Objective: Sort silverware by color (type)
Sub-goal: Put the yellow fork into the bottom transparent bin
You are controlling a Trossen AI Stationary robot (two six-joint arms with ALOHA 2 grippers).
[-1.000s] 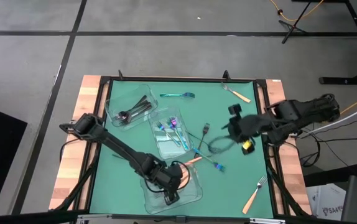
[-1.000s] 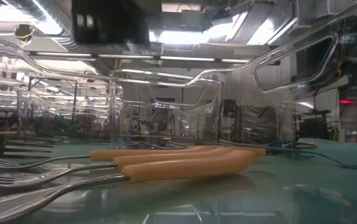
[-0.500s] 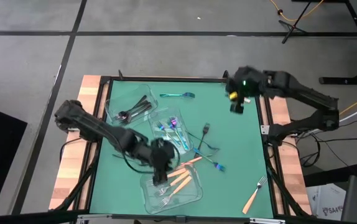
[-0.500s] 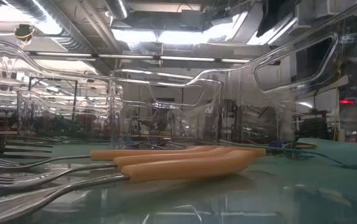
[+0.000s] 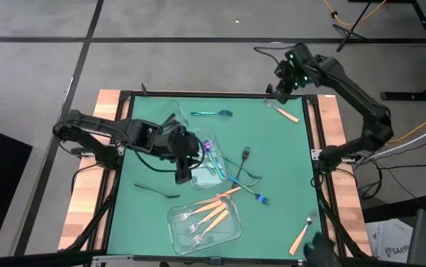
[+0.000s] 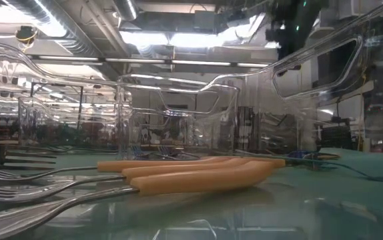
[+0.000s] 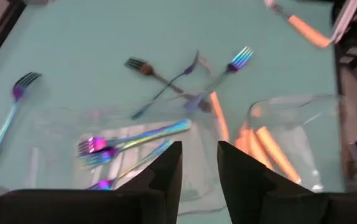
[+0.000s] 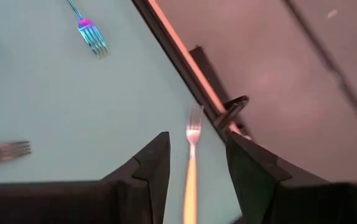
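Silverware lies scattered on the green mat and in three clear containers. Black pieces fill the far-left container (image 5: pixel 153 130), iridescent forks (image 7: pixel 129 140) the middle one (image 5: pixel 202 159), and orange-handled forks (image 6: pixel 191 175) the near one (image 5: pixel 205 222). My left gripper (image 5: pixel 183 169) hangs open above the middle container, nothing between its fingers (image 7: pixel 200 168). My right gripper (image 5: pixel 283 89) is open, high over the far right corner. An orange-handled fork (image 8: pixel 191 155) lies on the mat below it and shows between its fingers.
Loose on the mat lie a teal fork (image 5: pixel 211 113), a black fork (image 5: pixel 244 156), a black piece (image 5: pixel 157 190), iridescent pieces (image 5: pixel 251 189) and an orange-handled fork (image 5: pixel 302 233) near the right front corner. A black frame (image 5: pixel 313 133) rims the mat.
My left gripper has risen from the near container and gone toward the far edge, ending over the middle container. My right gripper has swung from the middle right of the mat to the far right corner, rolling as it went. The orange-handled forks in the near container now show uncovered.
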